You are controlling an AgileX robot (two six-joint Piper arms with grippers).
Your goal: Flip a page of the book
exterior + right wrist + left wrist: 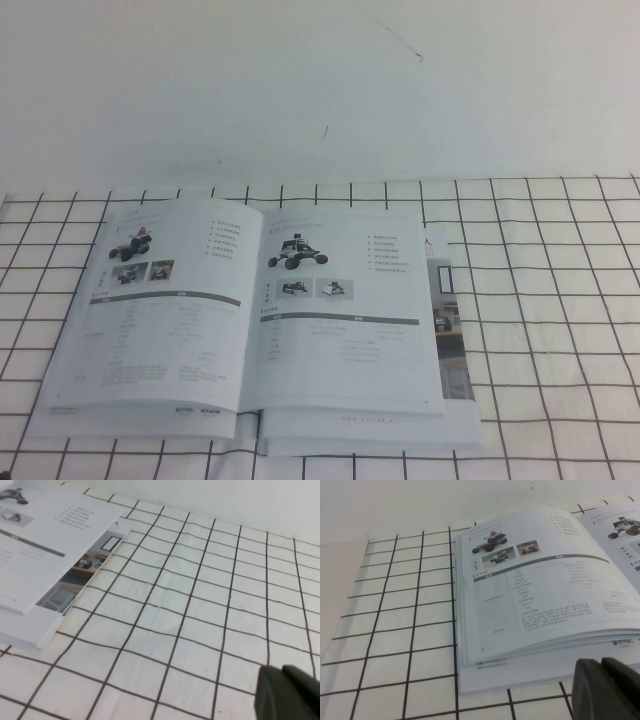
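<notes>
The book [250,310] lies open and flat on the gridded cloth. The page [345,315] with the red-wheeled black buggy is the right-hand leaf and lies flat. The left-hand leaf [160,310] shows the pink-topped robot. Neither gripper shows in the high view. My left gripper [602,663] is shut and empty, low over the cloth just off the book's near left corner [485,675]. My right gripper [283,671] is shut and empty over bare cloth, well to the right of the book [45,580].
The white cloth with black grid lines [540,300] covers the table around the book. A plain white wall [320,80] stands behind it. Lower leaves with a room photo [455,330] stick out past the book's right edge.
</notes>
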